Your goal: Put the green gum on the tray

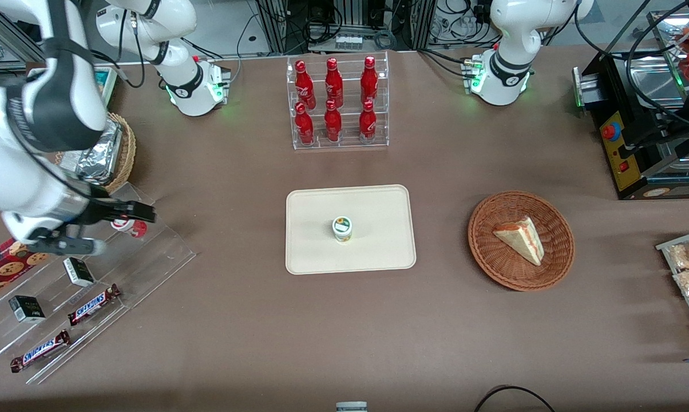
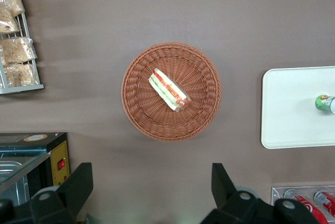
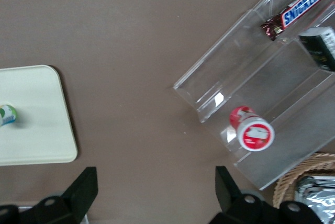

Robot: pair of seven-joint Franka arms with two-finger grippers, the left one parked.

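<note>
The green gum point(image 1: 342, 228) stands upright near the middle of the cream tray point(image 1: 379, 252). It also shows in the right wrist view point(image 3: 7, 114) on the tray point(image 3: 36, 130), and in the left wrist view point(image 2: 325, 103) on the tray point(image 2: 293, 124). My gripper point(image 1: 101, 229) is open and empty. It hangs above the clear stepped display stand point(image 1: 150, 252) toward the working arm's end of the table, well apart from the tray. In the right wrist view the gripper point(image 3: 156, 192) has only bare tabletop between its fingers.
A red-lidded gum bottle point(image 3: 252, 129) lies on the stand, next to Snickers bars point(image 1: 94, 304) and small black boxes point(image 1: 78, 271). A foil-filled wicker basket point(image 1: 124, 154) sits by the working arm. A rack of red bottles point(image 1: 336, 103) stands farther from the camera than the tray. A wicker basket with a sandwich point(image 1: 521, 240) lies toward the parked arm's end.
</note>
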